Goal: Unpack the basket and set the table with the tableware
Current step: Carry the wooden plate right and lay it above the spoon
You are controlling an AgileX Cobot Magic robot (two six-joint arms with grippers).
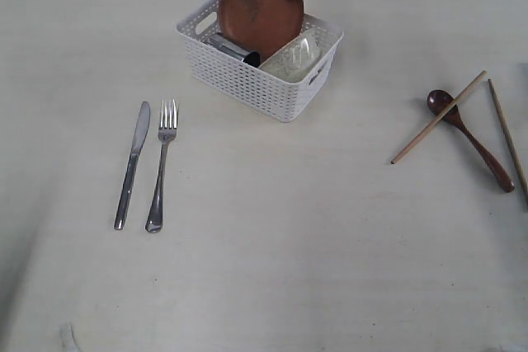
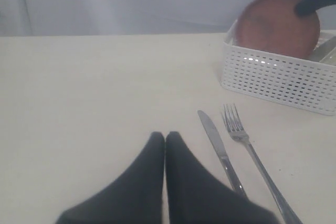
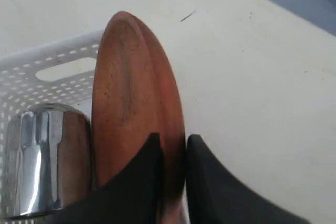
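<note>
Plate [image 3: 131, 93] clamped in right claw [image 3: 173, 140].

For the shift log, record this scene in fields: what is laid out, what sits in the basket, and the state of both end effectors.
Left of basket: knife and fork side by side on the table
Right of basket: spoon with one chopstick across it; second chopstick alongside
In basket: cup on its side, bowl
Plate: on edge, lower part inside basket
Right end effector: shut on plate rim
Left end effector: shut, empty, above table
</note>
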